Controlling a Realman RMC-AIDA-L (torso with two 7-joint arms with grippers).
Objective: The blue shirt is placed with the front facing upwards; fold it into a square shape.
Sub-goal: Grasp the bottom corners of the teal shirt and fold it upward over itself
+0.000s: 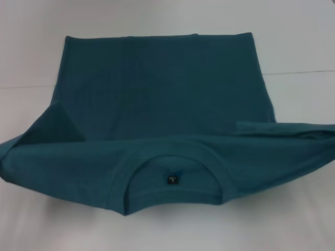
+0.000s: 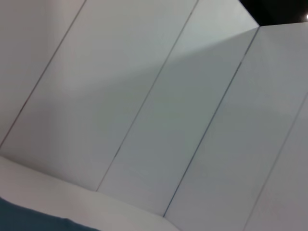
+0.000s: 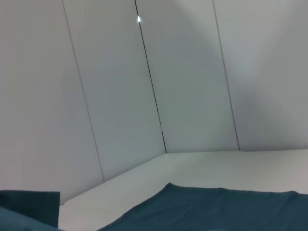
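The blue shirt (image 1: pixel 162 115) lies on the white table (image 1: pixel 293 47), a dark teal-blue T-shirt. Its upper part is held up off the table between my two grippers, so the collar and the small dark neck tag (image 1: pixel 173 179) face me near the front edge. Both sleeves stick out to the left and right. No lettering shows. A strip of the shirt shows in the right wrist view (image 3: pixel 211 209), and a corner of it in the left wrist view (image 2: pixel 29 219). Neither gripper is in view in any frame.
White panelled walls (image 2: pixel 159 96) stand behind the table and show in both wrist views. Bare white table surface surrounds the shirt at the back and the far right.
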